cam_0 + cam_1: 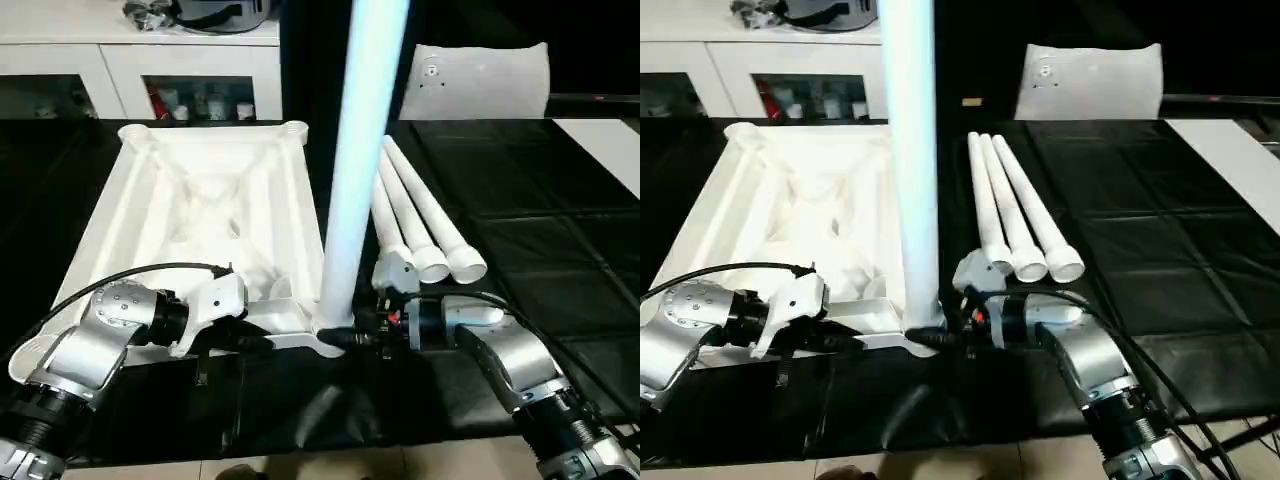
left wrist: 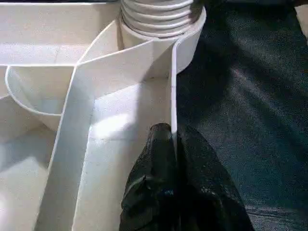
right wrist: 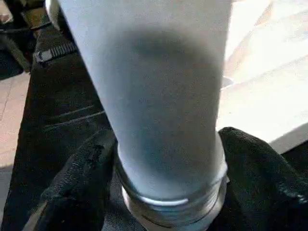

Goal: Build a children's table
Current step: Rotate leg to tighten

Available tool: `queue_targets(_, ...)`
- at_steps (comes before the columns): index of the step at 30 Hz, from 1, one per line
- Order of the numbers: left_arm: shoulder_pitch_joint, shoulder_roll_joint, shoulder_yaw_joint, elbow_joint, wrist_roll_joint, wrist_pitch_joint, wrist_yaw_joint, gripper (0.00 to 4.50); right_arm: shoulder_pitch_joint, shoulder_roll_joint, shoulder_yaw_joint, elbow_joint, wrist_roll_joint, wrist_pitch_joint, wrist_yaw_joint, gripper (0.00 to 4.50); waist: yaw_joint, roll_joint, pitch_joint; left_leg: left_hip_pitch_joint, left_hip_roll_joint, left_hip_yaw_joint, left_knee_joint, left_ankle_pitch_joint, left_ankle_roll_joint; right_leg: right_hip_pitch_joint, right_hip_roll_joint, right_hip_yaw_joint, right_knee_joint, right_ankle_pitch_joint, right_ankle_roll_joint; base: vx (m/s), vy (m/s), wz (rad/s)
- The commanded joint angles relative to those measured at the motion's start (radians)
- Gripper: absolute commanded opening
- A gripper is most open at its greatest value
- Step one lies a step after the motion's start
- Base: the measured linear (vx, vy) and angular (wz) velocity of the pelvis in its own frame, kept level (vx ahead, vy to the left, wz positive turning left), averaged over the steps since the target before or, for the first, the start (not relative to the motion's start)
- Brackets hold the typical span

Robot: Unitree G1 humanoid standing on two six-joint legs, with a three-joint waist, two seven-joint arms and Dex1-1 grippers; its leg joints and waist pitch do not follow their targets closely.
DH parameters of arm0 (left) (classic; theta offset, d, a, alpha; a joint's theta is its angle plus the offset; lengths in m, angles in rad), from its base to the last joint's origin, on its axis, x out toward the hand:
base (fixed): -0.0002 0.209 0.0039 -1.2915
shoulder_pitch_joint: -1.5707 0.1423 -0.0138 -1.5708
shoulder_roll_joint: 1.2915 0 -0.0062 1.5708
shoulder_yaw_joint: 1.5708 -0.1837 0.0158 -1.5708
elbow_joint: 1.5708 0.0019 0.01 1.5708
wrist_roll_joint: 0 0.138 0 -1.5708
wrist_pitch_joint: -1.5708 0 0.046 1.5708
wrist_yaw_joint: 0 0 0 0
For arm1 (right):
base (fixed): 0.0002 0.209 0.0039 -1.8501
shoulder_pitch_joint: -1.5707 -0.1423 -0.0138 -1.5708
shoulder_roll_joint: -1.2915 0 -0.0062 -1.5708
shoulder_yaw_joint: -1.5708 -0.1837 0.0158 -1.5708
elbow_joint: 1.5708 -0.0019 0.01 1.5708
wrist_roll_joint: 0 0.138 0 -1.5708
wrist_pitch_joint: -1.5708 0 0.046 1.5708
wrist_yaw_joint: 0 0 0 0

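White table top (image 1: 200, 215) lies ribbed-side up, 1 leg (image 1: 357, 150) upright in its corner socket, 3 legs (image 1: 425, 225) beside.

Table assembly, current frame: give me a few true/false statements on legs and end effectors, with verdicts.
1. One leg stands upright at the near right corner socket of the table top. True.
2. The right end effector is open and clear of that leg. False: its fingers close on the leg's base.
3. Three spare legs lie side by side on the black work surface. True.
4. The left end effector holds a spare leg. False: it pinches the table top's edge wall.
5. The table top lies with its ribbed underside up. True.
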State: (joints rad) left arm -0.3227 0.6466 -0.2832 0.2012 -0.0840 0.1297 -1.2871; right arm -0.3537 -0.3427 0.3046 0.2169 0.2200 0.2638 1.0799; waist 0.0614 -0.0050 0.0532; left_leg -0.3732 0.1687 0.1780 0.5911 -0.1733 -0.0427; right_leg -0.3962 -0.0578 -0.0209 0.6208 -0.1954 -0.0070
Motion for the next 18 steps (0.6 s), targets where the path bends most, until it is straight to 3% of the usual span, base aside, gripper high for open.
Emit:
queue_targets(1, -0.017, -0.002, -0.025, 0.0, 0.01, -0.013, -0.026, 0.0, -0.018, -0.025, -0.004, 0.012, -0.017, -0.038, 0.027, 3.87, 0.001, 0.016, -0.062, 0.022, 0.055, -0.021, -0.075, -0.302, -0.018, 0.031, -0.071, 0.039, -0.077, -0.208, -0.216, 0.0, 0.0, 0.0)
queue_targets(4, -0.027, -0.001, -0.031, 0.007, 0.014, -0.019, -0.034, 0.0, -0.033, -0.026, -0.002, 0.028, -0.029, -0.058, 0.027, 4.15, 0.001, 0.016, -0.061, 0.019, 0.053, -0.02, -0.074, -0.283, -0.014, 0.034, -0.069, 0.037, -0.074, -0.176, -0.226, 0.0, 0.0, 0.0)
queue_targets(10, -0.033, -0.001, -0.04, 0.008, 0.017, -0.022, -0.04, 0.0, -0.059, -0.024, 0.002, 0.058, -0.023, -0.056, 0.045, 4.15, 0.001, 0.018, -0.058, 0.024, 0.055, -0.023, -0.076, -0.334, -0.025, 0.031, -0.072, 0.037, -0.079, -0.255, -0.222, 0.0, 0.0, 0.0)
queue_targets(18, -0.036, -0.003, -0.042, 0.017, 0.02, -0.031, -0.041, 0.0, -0.064, -0.026, 0.011, 0.07, -0.018, -0.056, 0.08, 3.43, 0.003, 0.017, -0.059, 0.023, 0.056, -0.022, -0.076, -0.318, -0.02, 0.033, -0.071, 0.037, -0.076, -0.226, -0.228, 0.0, 0.0, 0.0)
